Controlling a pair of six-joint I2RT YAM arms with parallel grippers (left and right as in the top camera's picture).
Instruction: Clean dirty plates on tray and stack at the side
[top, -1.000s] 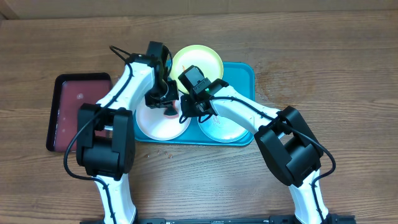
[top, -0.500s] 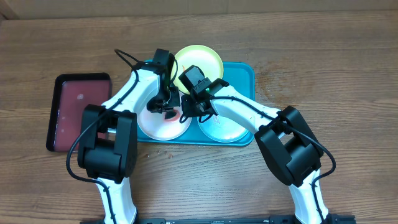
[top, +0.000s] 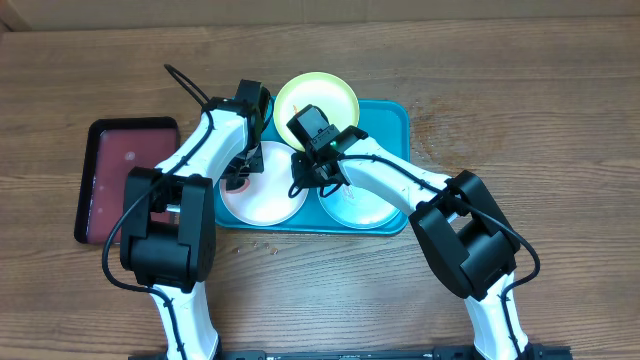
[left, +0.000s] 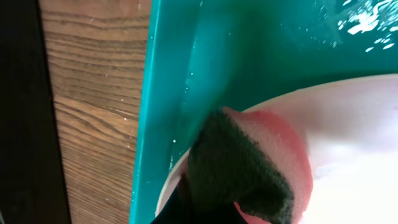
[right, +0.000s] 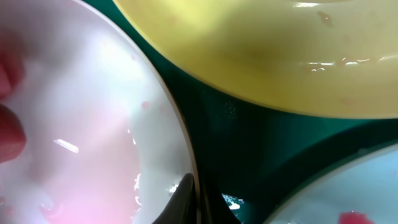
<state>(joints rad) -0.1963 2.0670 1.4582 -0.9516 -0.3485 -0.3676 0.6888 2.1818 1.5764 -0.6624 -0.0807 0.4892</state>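
Observation:
The white plate (top: 265, 195) lies at the left of the teal tray (top: 392, 118), wet with a pink film. My left gripper (top: 238, 178) is shut on a pink sponge with a dark scrub side (left: 249, 165) and presses it on the white plate's left edge (left: 354, 130), next to the tray's rim (left: 171, 93). My right gripper (top: 300, 185) is shut on the white plate's right rim (right: 183, 149). The yellow-green plate (top: 318, 98) sits at the tray's far side, and shows in the right wrist view (right: 267, 56). The pale mint-blue plate (top: 362, 207), with red smears, lies on the right.
A dark-red, black-rimmed tray (top: 125, 170) lies on the wooden table left of the teal tray; its black edge shows in the left wrist view (left: 18, 112). Bare wood (left: 93, 93) separates the two trays.
My left gripper has slid the sponge from the white plate's right-middle over to its left edge. The right gripper has stayed on the plate's right rim.

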